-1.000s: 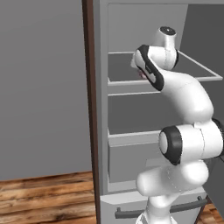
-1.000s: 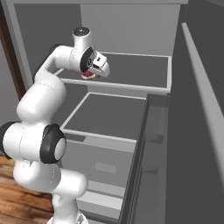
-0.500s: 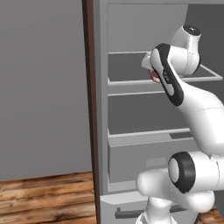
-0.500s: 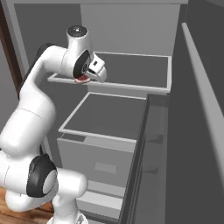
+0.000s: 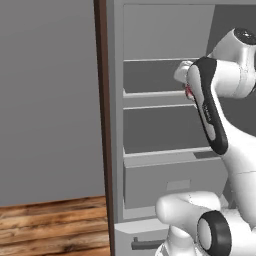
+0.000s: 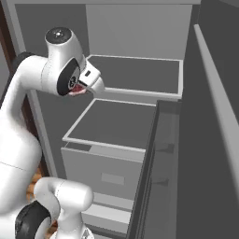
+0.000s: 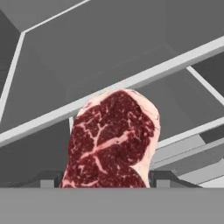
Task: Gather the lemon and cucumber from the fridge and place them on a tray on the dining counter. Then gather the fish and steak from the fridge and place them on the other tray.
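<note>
The steak [image 7: 113, 142], a red-pink marbled slab with whitish fat on its edge, stands upright between my two dark fingertips [image 7: 162, 179]. My gripper [image 7: 107, 181] is shut on it. In the left base view a sliver of the steak [image 5: 188, 92] shows beside the white hand, in front of the fridge [image 5: 150, 75] at the height of its upper shelf. From the right, the steak [image 6: 77, 92] peeks out under the hand [image 6: 89, 77], just outside the open fridge [image 6: 135, 74]. The lemon, cucumber, fish, trays and dining counter are out of view.
Two bare pale-edged shelves [image 6: 116, 123] and a drawer [image 5: 175, 182] lie behind the hand. The open fridge door [image 6: 210, 140] rises on the right of the right base view. A dark wood panel [image 5: 100, 120] and a grey wall flank the fridge on the left.
The hand has drawn back from the upper shelf toward the cameras, carrying the steak with it. The forearm has swung down and outward.
</note>
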